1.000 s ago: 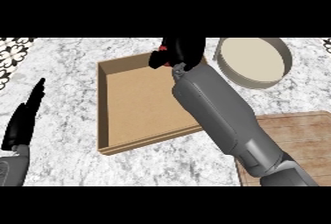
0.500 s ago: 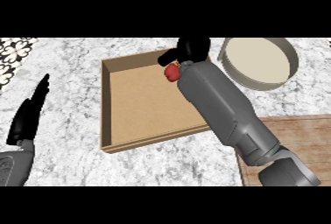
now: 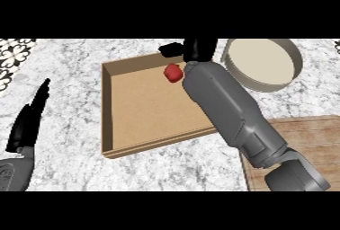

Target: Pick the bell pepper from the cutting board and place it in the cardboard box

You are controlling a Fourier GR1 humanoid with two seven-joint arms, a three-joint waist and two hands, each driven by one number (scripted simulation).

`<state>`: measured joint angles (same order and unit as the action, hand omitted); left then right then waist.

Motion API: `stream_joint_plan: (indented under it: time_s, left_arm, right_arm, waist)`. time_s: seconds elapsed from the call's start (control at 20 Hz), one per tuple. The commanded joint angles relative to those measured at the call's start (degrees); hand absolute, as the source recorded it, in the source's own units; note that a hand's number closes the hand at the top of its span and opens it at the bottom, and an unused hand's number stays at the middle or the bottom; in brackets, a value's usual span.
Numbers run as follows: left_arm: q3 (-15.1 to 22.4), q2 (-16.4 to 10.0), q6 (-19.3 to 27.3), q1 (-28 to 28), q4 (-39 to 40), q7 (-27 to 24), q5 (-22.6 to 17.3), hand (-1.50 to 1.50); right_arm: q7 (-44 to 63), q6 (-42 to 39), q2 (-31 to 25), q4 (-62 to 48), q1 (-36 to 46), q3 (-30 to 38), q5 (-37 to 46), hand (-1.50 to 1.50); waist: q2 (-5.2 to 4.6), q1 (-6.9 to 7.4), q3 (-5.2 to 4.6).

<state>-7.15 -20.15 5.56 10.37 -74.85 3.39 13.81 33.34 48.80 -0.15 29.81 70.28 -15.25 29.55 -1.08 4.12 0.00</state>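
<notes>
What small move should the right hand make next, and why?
Probably lift the right hand up and back from the cardboard box. The bell pepper already seems to lie inside it near the far right corner, apart from the hand, so nothing is left to carry.

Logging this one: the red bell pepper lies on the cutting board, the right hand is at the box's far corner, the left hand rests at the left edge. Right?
Not quite. The head view shows the bell pepper inside the cardboard box, near its far right corner, not on the cutting board. The rest stands.
</notes>
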Motion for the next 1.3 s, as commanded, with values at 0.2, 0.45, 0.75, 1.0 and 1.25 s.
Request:
stream_joint_plan:
  time_s: [0.2, 0.45, 0.75, 1.0, 1.25]
  left_arm:
    - [-1.2, 0.4, 1.2, -3.0, -1.4, 1.4, 0.4, 0.0]
    - [-2.9, 0.3, 1.3, -7.5, -3.8, -0.1, -0.3, 0.0]
    - [-5.7, -2.7, -1.6, -8.0, -4.7, 0.7, -2.7, 0.0]
    - [-3.4, -0.9, -0.2, -6.5, -6.1, 4.0, -0.5, 0.0]
    - [-4.2, -0.7, 0.3, -5.5, -3.7, 2.1, -0.3, 0.0]
  right_arm:
    - [-7.1, 6.7, -0.4, 8.7, -4.1, 4.2, -4.2, -1.5]
    - [-4.9, 5.9, -3.2, 23.7, -16.9, 1.4, -1.9, -1.5]
    - [3.4, -0.8, -12.6, 42.8, -29.7, 0.3, 0.4, -1.5]
    - [7.1, -6.4, -19.8, 61.3, -43.3, -0.5, -0.1, -1.5]
    - [7.9, -10.1, -24.8, 79.2, -59.9, -2.5, -1.4, -1.5]
  waist:
    - [1.08, -3.63, 0.03]
    - [1.68, -5.16, 0.0]
    - [2.35, -7.09, 0.01]
    - [2.02, -6.84, 0.03]
    - [1.59, -6.12, -0.01]
